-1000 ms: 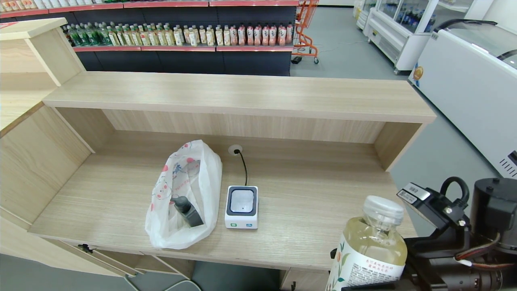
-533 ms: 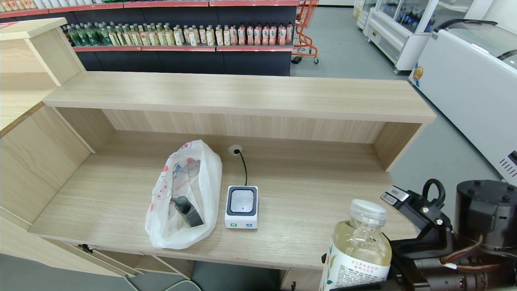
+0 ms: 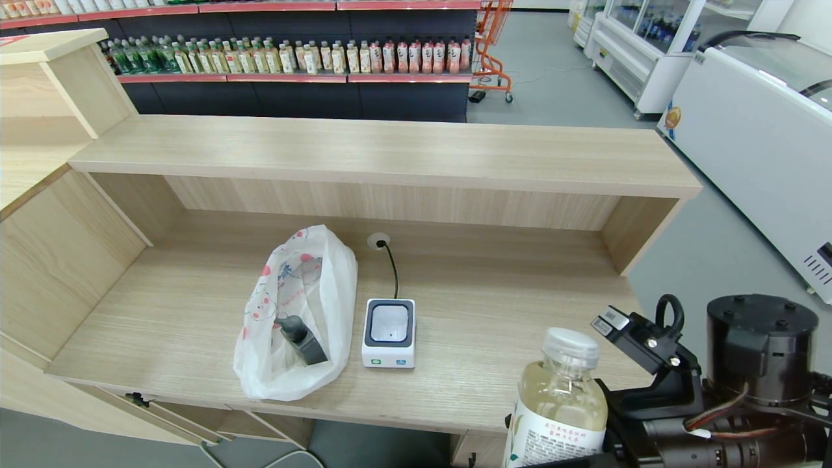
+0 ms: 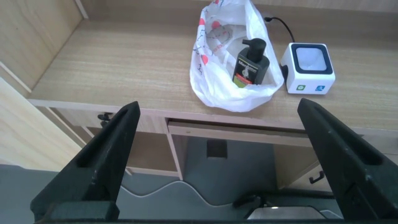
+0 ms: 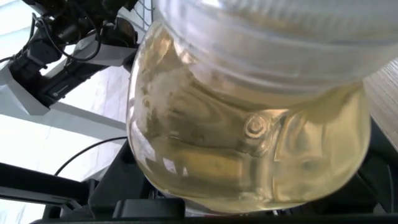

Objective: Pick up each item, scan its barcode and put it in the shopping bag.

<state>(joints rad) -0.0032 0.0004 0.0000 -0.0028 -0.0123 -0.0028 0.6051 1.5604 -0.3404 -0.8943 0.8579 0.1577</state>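
A clear bottle of pale yellow drink (image 3: 562,403) with a white label stands upright past the counter's front right corner, with my right gripper (image 3: 572,458) shut on its lower part. In the right wrist view the bottle (image 5: 249,124) is seen from very close. A white plastic shopping bag (image 3: 296,312) lies open on the counter, with a black pump bottle (image 3: 301,339) inside. Just to the bag's right sits the white barcode scanner (image 3: 389,333). My left gripper (image 4: 217,162) hangs open in front of the counter, higher than its front edge, facing the bag (image 4: 224,62) and scanner (image 4: 309,68).
The wooden counter (image 3: 494,305) has a raised upper ledge (image 3: 390,149) at the back and side walls (image 3: 640,227) at both ends. The scanner's black cable (image 3: 392,266) runs to a hole behind it. A drawer front (image 4: 236,130) sits under the counter.
My right arm has carried the bottle leftward and slightly down, closer to the counter's front edge. The bag, pump bottle and scanner have stayed put.
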